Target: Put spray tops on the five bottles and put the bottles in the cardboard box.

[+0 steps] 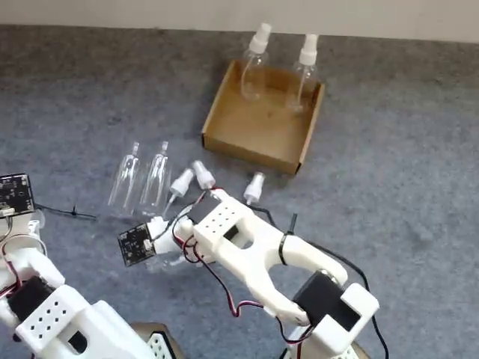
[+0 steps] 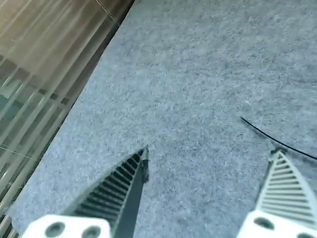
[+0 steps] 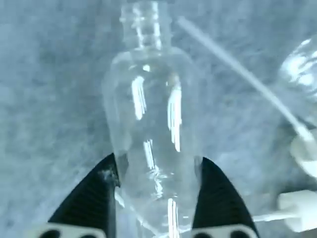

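My right gripper [image 3: 157, 161] is shut on a clear bottle [image 3: 151, 109] that has no top and lies on the grey carpet; a black finger presses each side of it. From above, this bottle [image 1: 161, 262] sits under the right arm [image 1: 247, 247]. Two more topless bottles [image 1: 123, 179] [image 1: 155, 182] lie side by side just beyond it. Three white spray tops [image 1: 182, 182] [image 1: 203, 174] [image 1: 254, 187] lie beside them. The cardboard box [image 1: 251, 153] at the back holds two bottles [image 1: 254, 71] [image 1: 301, 75] with spray tops on. My left gripper [image 2: 211, 151] hangs open over bare carpet.
A black cable tie [image 1: 75, 213] lies on the carpet between the left arm [image 1: 52, 314] and the loose bottles. A spray top's thin tube [image 3: 237, 64] runs close past the held bottle. Window blinds [image 2: 39, 59] border the carpet on the left arm's side.
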You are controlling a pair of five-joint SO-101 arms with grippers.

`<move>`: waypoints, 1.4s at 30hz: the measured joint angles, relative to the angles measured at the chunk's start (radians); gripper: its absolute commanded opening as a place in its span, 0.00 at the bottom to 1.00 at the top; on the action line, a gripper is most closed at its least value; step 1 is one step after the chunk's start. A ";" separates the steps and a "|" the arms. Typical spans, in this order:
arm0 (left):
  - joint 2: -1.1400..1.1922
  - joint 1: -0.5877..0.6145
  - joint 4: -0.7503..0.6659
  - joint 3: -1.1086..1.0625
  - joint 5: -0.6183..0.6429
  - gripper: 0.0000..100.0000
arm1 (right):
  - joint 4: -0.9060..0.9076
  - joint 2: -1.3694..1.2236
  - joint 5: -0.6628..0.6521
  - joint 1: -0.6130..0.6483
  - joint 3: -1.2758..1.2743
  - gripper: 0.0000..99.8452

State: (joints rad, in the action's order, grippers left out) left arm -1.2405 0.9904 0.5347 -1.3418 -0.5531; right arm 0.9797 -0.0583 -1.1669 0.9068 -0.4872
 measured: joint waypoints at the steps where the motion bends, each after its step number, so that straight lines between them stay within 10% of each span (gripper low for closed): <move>1: 0.000 0.000 0.000 0.000 0.000 0.34 | 0.035 0.000 0.000 0.000 0.005 0.01; 8: 0.000 0.000 0.000 0.000 0.000 0.34 | 0.333 0.000 0.012 0.002 0.138 0.00; 18: 0.000 -0.072 0.141 0.000 0.000 0.34 | 0.621 0.272 0.436 -0.077 0.477 0.00; 30: -0.002 -0.638 0.680 0.287 0.183 0.23 | 0.761 0.376 0.534 -0.876 0.554 0.00; 42: 0.552 -1.045 0.675 0.629 0.413 0.23 | 0.285 -0.091 0.514 -1.320 0.324 0.00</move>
State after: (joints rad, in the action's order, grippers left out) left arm -0.6882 -0.0545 1.2098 -0.7127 -0.1404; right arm 1.2651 -0.1488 -0.6529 -0.4127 -0.1634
